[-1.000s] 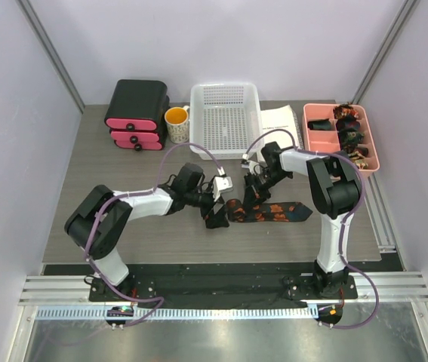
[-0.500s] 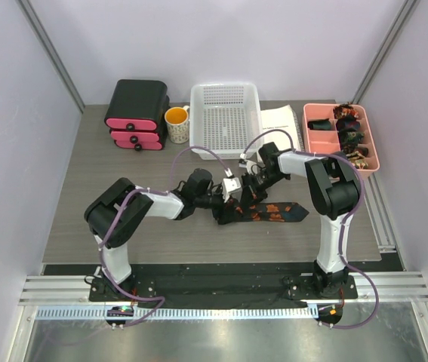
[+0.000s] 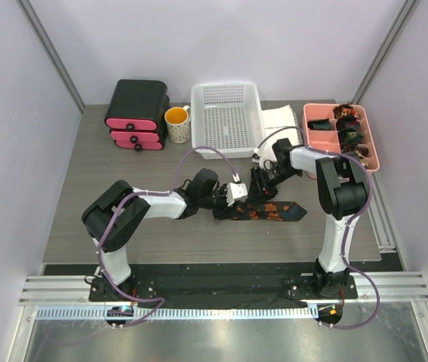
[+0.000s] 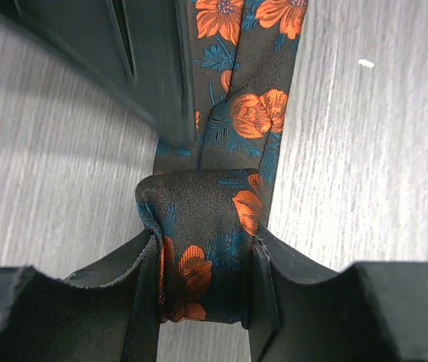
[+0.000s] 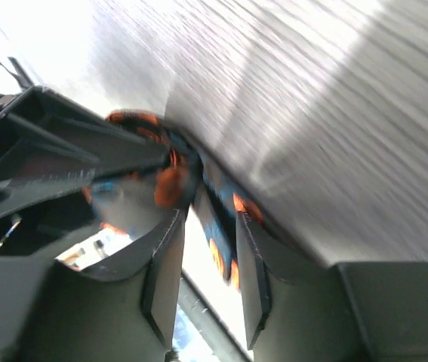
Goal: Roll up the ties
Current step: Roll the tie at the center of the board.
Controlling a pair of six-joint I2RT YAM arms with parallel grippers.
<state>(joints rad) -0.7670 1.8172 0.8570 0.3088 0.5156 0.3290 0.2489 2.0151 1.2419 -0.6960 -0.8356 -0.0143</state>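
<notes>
The grey wood-grain desk (image 3: 147, 241) carried the whole job. At its far right the pink plastic compartment tray (image 3: 319, 140) held several small rolled ties (image 3: 352, 136), well apart from the work. Near the middle of the desk lay the long dark fabric necktie with orange flowers (image 3: 274, 211). Most of it lay flat and straight with its pointed end toward the right, and its left end was wound into a short roll (image 4: 202, 219). The step in hand looked like an early turn of the rolling, with most of the length not yet taken up.

The left claw (image 4: 206, 245) pinched that roll across its width, a finger pad (image 4: 265, 279) pressed against each side. The right claw (image 5: 207, 224) sat just beyond, over the flat strip. Its fingers stood apart with the necktie passing through the gap and light showing on one side, so it seemed not to grip, though that view was blurred.

To do this well, the left claw would need a hold firm enough to stop the roll springing open without squashing it. Each turn should run straight along the strip so the edges stacked flush. The right claw would serve best keeping the flat part taut while staying off the roll. The weave looked slippery, so slow, even turning seemed wise
</notes>
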